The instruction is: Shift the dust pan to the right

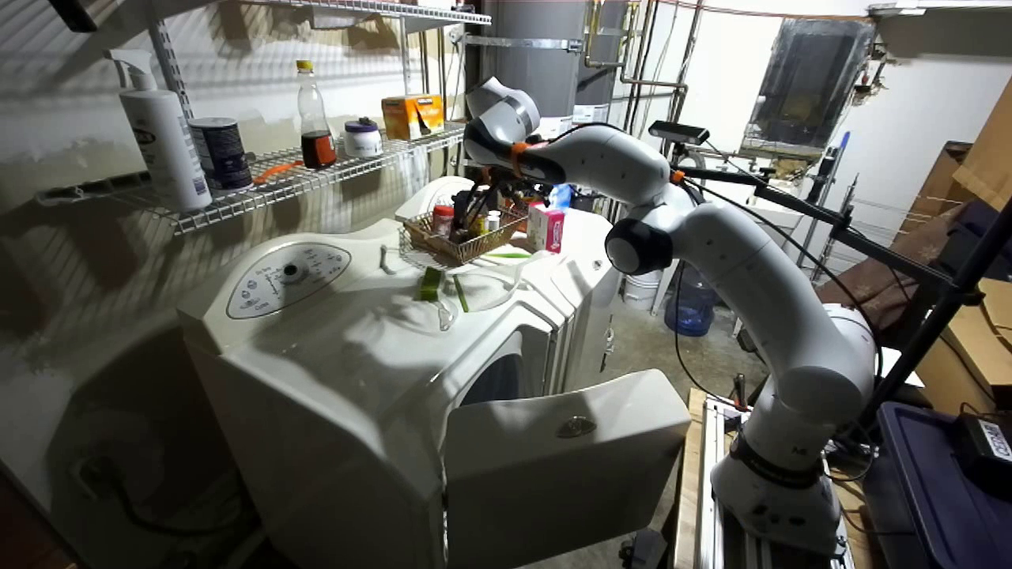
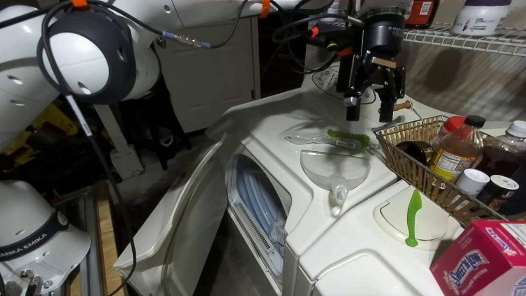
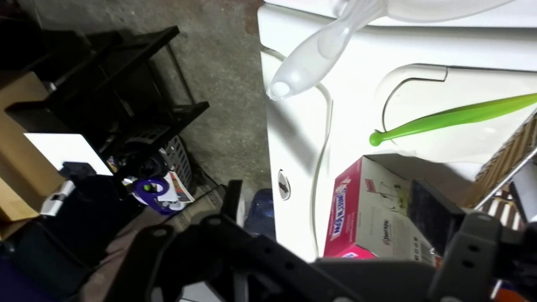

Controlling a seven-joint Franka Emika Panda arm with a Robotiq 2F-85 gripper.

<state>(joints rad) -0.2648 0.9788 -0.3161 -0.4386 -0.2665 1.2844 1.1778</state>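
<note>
The clear dust pan (image 2: 328, 164) lies on the white machine top, its handle reaching over the gap to the adjoining machine. It also shows in an exterior view (image 1: 490, 294), and its handle (image 3: 314, 56) is at the top of the wrist view. A clear brush with green bristles (image 2: 349, 137) lies beside the pan's straight edge, also seen in an exterior view (image 1: 431, 283). My gripper (image 2: 370, 114) is open and empty, pointing down in the air above the brush, apart from the pan. In the wrist view its fingers (image 3: 331, 205) are wide apart.
A wicker basket (image 2: 435, 183) of bottles stands beside the brush and pan. A green utensil (image 2: 414, 218) and a pink Sweet'N Low box (image 2: 468, 261) are on the adjoining machine. The machine door (image 1: 569, 450) hangs open. A wire shelf (image 1: 277, 190) with bottles is on the wall.
</note>
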